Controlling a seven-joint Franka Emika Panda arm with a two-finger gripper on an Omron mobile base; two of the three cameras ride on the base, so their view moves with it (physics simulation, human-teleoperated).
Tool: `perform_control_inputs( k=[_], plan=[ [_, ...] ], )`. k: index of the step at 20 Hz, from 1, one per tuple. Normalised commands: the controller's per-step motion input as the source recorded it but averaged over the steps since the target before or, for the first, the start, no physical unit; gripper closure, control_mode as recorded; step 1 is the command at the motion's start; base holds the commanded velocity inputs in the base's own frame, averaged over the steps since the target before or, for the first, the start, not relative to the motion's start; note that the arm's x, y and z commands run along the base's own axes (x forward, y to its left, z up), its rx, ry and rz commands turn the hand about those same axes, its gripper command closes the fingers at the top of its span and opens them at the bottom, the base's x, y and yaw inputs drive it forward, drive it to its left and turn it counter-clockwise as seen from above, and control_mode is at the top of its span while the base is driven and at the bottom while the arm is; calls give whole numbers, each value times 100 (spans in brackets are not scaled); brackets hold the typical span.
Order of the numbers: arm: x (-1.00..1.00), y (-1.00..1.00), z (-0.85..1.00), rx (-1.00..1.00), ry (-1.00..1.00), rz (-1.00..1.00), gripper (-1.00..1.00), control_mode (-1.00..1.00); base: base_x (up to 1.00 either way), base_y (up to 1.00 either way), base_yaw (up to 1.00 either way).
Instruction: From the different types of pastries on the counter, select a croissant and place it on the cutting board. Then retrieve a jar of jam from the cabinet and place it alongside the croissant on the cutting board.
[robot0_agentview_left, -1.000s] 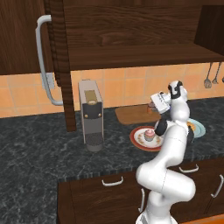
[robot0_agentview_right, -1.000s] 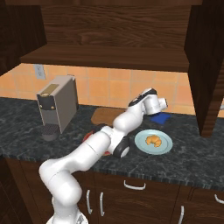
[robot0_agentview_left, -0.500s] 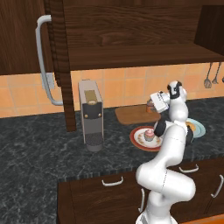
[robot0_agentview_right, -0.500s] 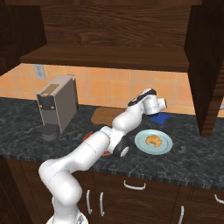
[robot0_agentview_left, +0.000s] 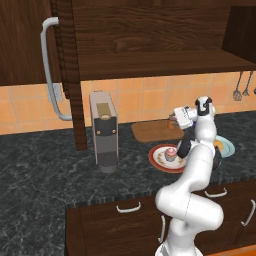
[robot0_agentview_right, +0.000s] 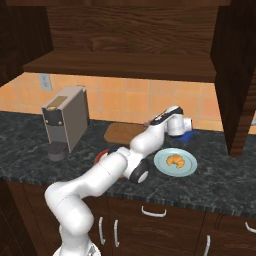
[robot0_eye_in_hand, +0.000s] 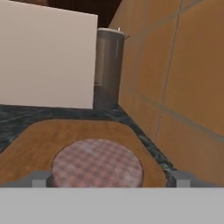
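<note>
A jar with a pink plaid lid (robot0_eye_in_hand: 97, 164) stands over the brown cutting board (robot0_eye_in_hand: 35, 144), between my two fingertips (robot0_eye_in_hand: 179, 178). A gap shows beside the lid on the right, so my gripper (robot0_eye_in_hand: 109, 179) is open around it. From the left base view the gripper (robot0_agentview_left: 173, 120) hovers low over the cutting board's (robot0_agentview_left: 150, 131) right end, pointing left. The croissant (robot0_agentview_right: 175, 160) lies on the pale blue plate (robot0_agentview_right: 162, 165), right of the cutting board (robot0_agentview_right: 122, 132). The pink-frosted cupcake (robot0_agentview_left: 171, 152) sits on the red-rimmed plate (robot0_agentview_left: 156, 159).
A grey coffee machine (robot0_agentview_left: 103, 131) stands on the dark counter (robot0_agentview_left: 45, 165) left of the board. The cabinet door (robot0_agentview_left: 25, 40) hangs open with its long grey handle (robot0_agentview_left: 50, 75). A grey canister (robot0_eye_in_hand: 109, 65) stands by the tiled wall. Utensils (robot0_agentview_left: 239, 87) hang at the far right.
The hand has eased slightly down and to the right over the board. Nothing else has moved.
</note>
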Motion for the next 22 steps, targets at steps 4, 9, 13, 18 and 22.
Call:
perform_control_inputs(
  k=[4,9,13,18,22],
  plan=[
    [4,-3,6,4,0,11,-100,-100,0,0,0],
    [5,-8,16,0,0,17,-100,-100,0,0,0],
    [21,-32,19,6,1,20,-100,-100,0,0,0],
    [24,-53,45,10,3,21,-100,-100,0,0,0],
    [5,-32,77,-3,0,24,-100,-100,0,0,0]
  ],
)
